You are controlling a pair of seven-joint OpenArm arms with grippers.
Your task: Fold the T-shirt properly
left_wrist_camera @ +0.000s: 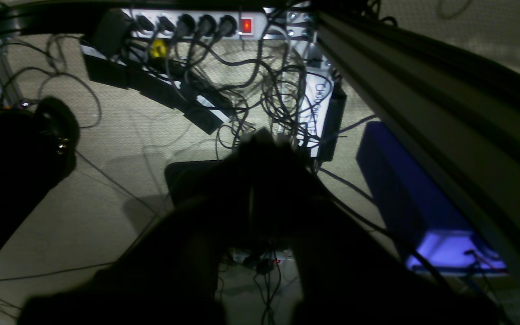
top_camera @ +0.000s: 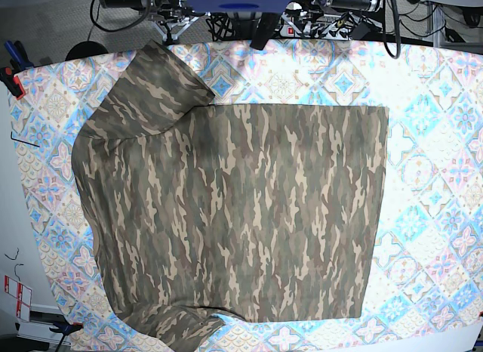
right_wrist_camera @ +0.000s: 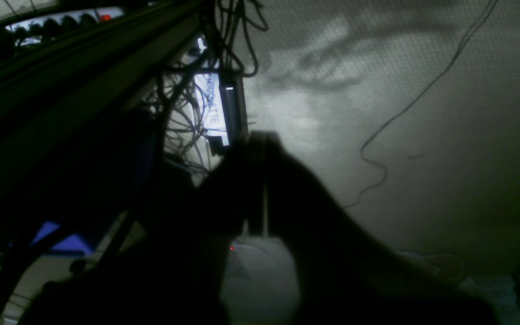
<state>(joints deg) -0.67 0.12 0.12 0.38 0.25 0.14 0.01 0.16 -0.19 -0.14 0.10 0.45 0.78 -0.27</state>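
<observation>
The camouflage T-shirt [top_camera: 241, 208] lies spread flat on the tile-patterned tablecloth [top_camera: 430, 140]. Its sleeves point to the left, one at the upper left [top_camera: 151, 88] and one at the lower left [top_camera: 173, 329], and its straight hem runs down the right side. Neither gripper is over the shirt. My left gripper [left_wrist_camera: 264, 137] shows as a dark silhouette hanging over the floor behind the table, jaws together and holding nothing. My right gripper [right_wrist_camera: 260, 137] hangs the same way, shut and empty. Both arms sit at the table's far edge, at the top of the base view.
A power strip [left_wrist_camera: 197, 25] with a lit red switch and tangled cables [left_wrist_camera: 278, 99] lie on the floor under the grippers. A blue box [left_wrist_camera: 404, 189] sits beside the table's frame beam [left_wrist_camera: 422, 90]. Clamps [top_camera: 11, 76] hold the cloth at the left edge.
</observation>
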